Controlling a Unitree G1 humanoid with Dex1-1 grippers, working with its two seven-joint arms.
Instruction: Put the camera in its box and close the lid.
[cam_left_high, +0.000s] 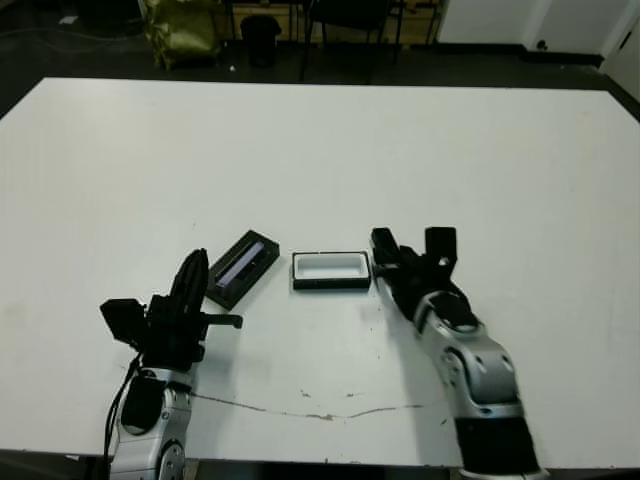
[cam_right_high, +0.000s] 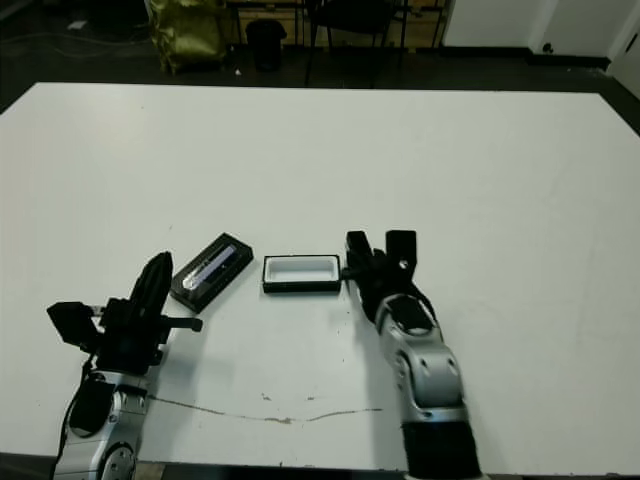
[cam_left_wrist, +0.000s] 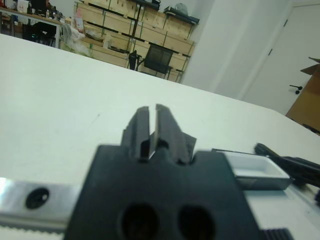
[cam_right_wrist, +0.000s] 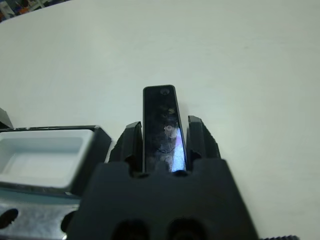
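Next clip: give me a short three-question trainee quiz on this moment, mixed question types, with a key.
1. True or false: the camera already lies in the box.
2. Which gripper holds the camera? A) left gripper B) right gripper C) neither
3. Fill in: the lid lies on the table on the box's ___ side, by the robot's own sides.

Key
1. False: it is between the right gripper's fingers, beside the box, which is empty.
2. B
3. left
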